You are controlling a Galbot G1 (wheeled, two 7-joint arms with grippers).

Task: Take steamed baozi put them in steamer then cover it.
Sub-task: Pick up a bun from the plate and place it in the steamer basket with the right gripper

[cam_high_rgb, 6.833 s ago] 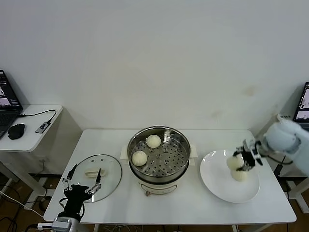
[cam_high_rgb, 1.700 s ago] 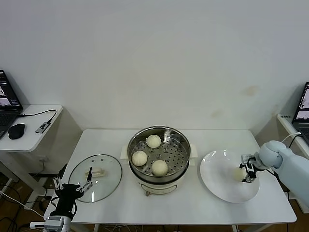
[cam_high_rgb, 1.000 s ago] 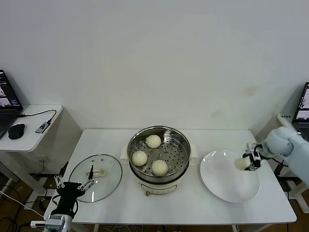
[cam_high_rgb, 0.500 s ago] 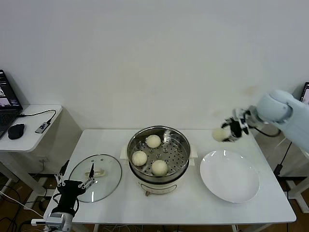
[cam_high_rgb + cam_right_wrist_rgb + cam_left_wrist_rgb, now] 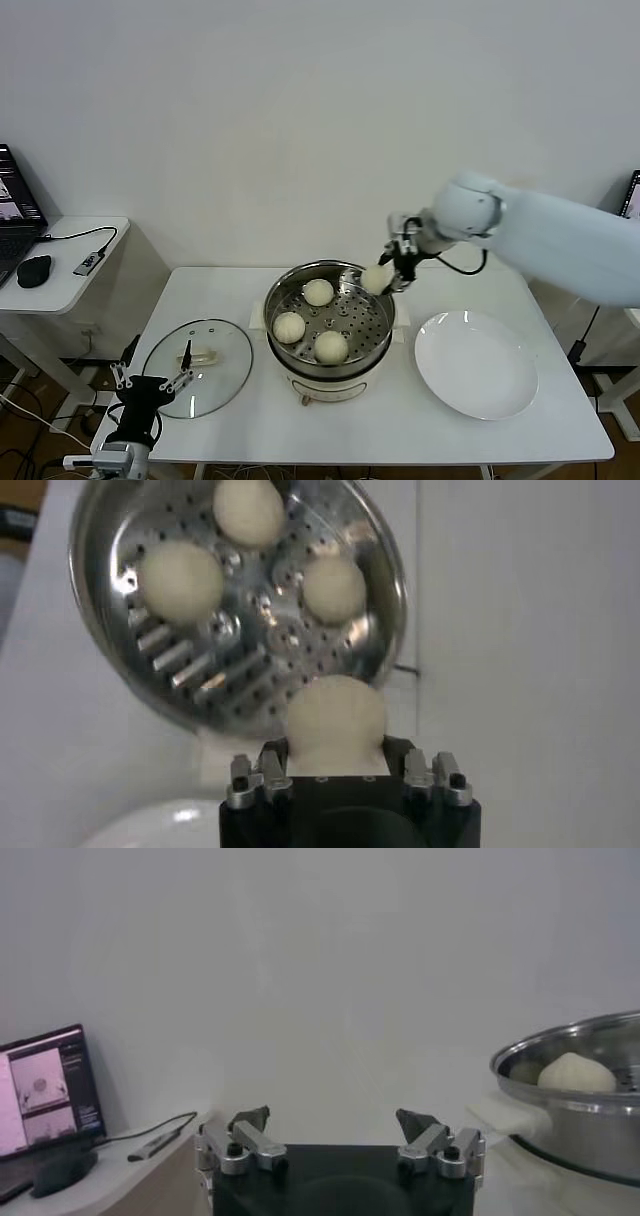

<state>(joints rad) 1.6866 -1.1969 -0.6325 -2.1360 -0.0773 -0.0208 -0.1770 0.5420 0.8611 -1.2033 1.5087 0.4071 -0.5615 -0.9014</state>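
Observation:
My right gripper point(image 5: 385, 275) is shut on a cream-white baozi point(image 5: 376, 279) and holds it just above the far right rim of the steamer point(image 5: 379, 329), a shiny steel pot with a perforated tray. Three baozi lie on that tray: one at the back point(image 5: 318, 292), one on the left point(image 5: 289, 327), one at the front point(image 5: 331, 346). In the right wrist view the held baozi point(image 5: 335, 723) sits between my fingers, over the tray's edge. The cover point(image 5: 218, 384), a glass lid with a cream bar handle, lies flat left of the steamer. My left gripper point(image 5: 150, 382) hangs open at the cover's near left edge.
An empty white plate point(image 5: 476, 363) lies right of the steamer. A side table on the left carries a laptop point(image 5: 15, 215), a mouse point(image 5: 34, 270) and a cable. A second screen point(image 5: 632, 208) shows at the right edge. The wall stands close behind the table.
My right gripper lifted the last baozi off the white plate and carried it leftwards to above the steamer's far right rim. The plate is now empty. The left arm barely moved.

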